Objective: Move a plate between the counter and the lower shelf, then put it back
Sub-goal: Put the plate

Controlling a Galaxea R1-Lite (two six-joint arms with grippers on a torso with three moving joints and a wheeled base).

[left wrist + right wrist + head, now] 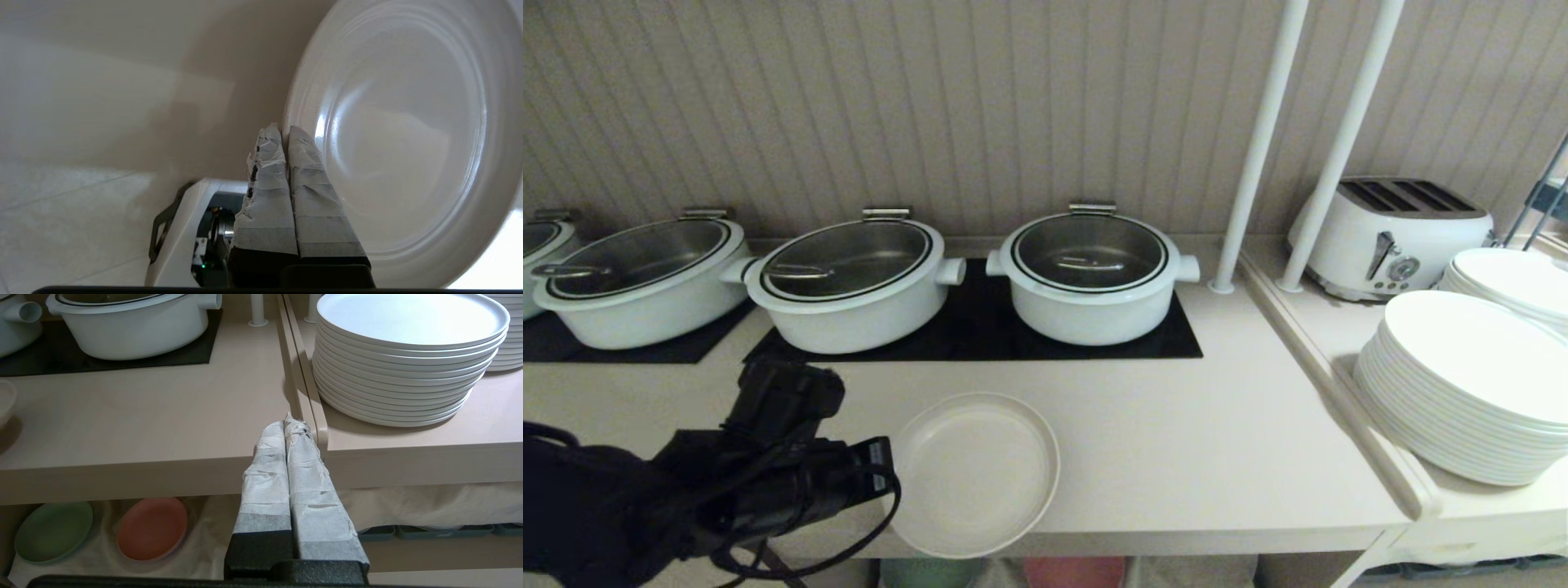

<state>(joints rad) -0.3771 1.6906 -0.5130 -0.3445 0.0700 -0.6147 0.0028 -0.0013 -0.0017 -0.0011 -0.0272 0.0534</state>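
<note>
Head high; wrists low; all share counter (pixel 1176 441).

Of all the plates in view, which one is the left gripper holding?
The small cream plate at the counter's front edge, pinched at its rim by the left gripper; the larger white dinner plates sit stacked, untouched.

pots (pixel 1092 282): 4, one cut off at 9 o'clock | hobs (pixel 980 327): 2 | cream plate (pixel 974 472): 1 | dinner-plate stacks (pixel 1462 392): 2, at 3 o'clock | toaster (pixel 1392 237): 1 | poles (pixel 1258 147): 2 | green plate (pixel 53 531): 1 | pink plate (pixel 152 528): 1
</note>
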